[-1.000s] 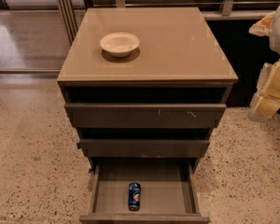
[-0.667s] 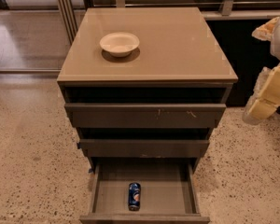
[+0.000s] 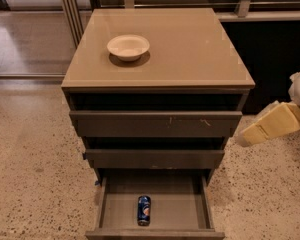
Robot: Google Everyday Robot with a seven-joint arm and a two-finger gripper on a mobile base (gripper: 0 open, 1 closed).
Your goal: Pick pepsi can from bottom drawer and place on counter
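Note:
The pepsi can (image 3: 144, 210) lies on its side in the middle of the open bottom drawer (image 3: 115, 211), near the drawer's front edge. The drawer is pulled out from the grey-brown cabinet. The counter (image 3: 190, 49) is the glossy tan top of that cabinet. My gripper (image 3: 264, 128) is at the right edge of the view, cream-coloured, pointing left and down beside the cabinet's right side at the height of the upper drawers. It is well above and to the right of the can and holds nothing that I can see.
A white bowl (image 3: 128, 46) stands on the counter's left half. The two upper drawers (image 3: 155, 124) are slightly out. Speckled floor surrounds the cabinet. A dark panel (image 3: 275, 59) stands behind at right, and a metal rail runs along the back.
My gripper has moved down and to the left, closer to the cabinet's right side. The can, drawer and bowl have not moved.

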